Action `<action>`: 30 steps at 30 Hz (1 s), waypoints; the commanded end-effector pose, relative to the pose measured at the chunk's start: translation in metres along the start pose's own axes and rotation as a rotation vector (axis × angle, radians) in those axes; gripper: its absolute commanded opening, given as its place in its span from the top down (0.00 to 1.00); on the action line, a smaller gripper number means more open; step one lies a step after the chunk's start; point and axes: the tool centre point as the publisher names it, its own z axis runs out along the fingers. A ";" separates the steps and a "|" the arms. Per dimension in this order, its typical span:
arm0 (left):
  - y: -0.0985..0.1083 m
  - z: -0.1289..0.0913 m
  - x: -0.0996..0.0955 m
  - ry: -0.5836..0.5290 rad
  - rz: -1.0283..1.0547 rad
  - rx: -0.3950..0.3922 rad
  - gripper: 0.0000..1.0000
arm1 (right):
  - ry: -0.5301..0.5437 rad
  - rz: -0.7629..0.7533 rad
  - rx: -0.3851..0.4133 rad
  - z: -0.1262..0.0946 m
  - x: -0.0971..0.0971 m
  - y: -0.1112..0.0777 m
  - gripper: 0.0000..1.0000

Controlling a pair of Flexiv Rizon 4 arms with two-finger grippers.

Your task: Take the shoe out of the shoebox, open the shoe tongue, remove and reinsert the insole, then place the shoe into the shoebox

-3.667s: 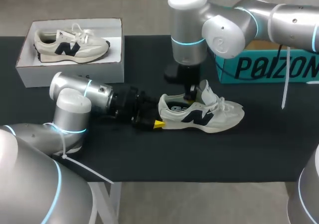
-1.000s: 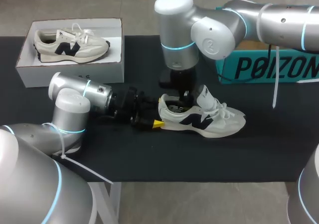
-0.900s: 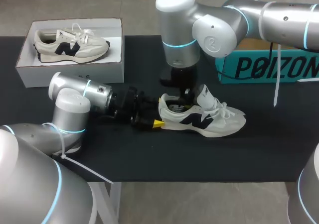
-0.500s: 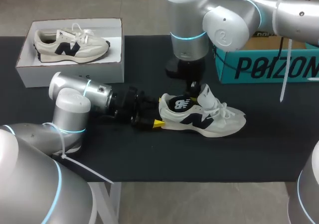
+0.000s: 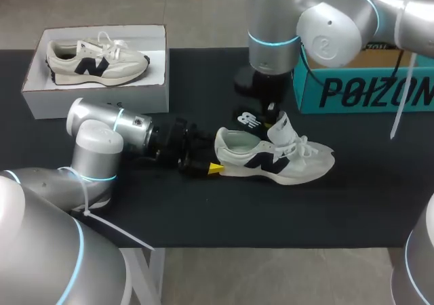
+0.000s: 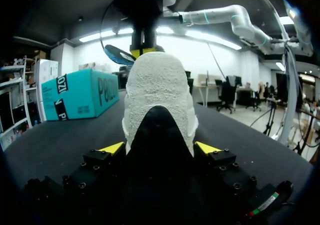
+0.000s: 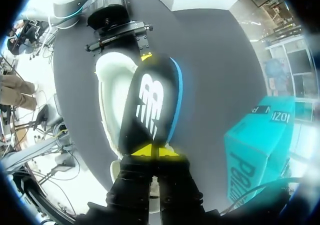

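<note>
A cream sneaker (image 5: 274, 157) with a dark logo lies on its sole on the black table (image 5: 203, 217). My left gripper (image 5: 203, 164) lies low behind it and is shut on its heel (image 6: 159, 95), a yellow tip on each side. My right gripper (image 5: 271, 110) hangs above the shoe's opening, shut on the black insole (image 5: 249, 120). The insole (image 7: 152, 105), blue-edged with a white logo, has its heel half out beside the opening and its front end still in the shoe (image 7: 112, 100). In the left wrist view the insole (image 6: 120, 55) shows above the heel. The white shoebox (image 5: 41, 95) at the back left holds a second sneaker (image 5: 95, 59).
A teal box (image 5: 366, 91) stands at the back right, close beside my right arm. The black table runs bare in front of the shoe up to its near edge.
My right gripper has drawn the insole partly up out of the shoe and moved to the back right. The left gripper and the shoe have stayed put.
</note>
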 end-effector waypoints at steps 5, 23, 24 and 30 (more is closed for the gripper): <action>0.004 0.003 -0.002 0.003 0.001 0.001 1.00 | 0.004 -0.022 -0.054 -0.007 0.004 0.013 1.00; 0.004 0.003 -0.002 0.003 0.001 0.001 1.00 | 0.062 -0.071 -0.118 -0.001 0.010 0.067 1.00; 0.004 0.003 -0.002 0.003 0.001 0.001 1.00 | 0.064 -0.068 -0.125 -0.004 0.009 0.068 1.00; 0.004 0.003 -0.002 0.003 0.001 0.001 1.00 | 0.109 -0.057 -0.146 -0.008 0.005 0.067 1.00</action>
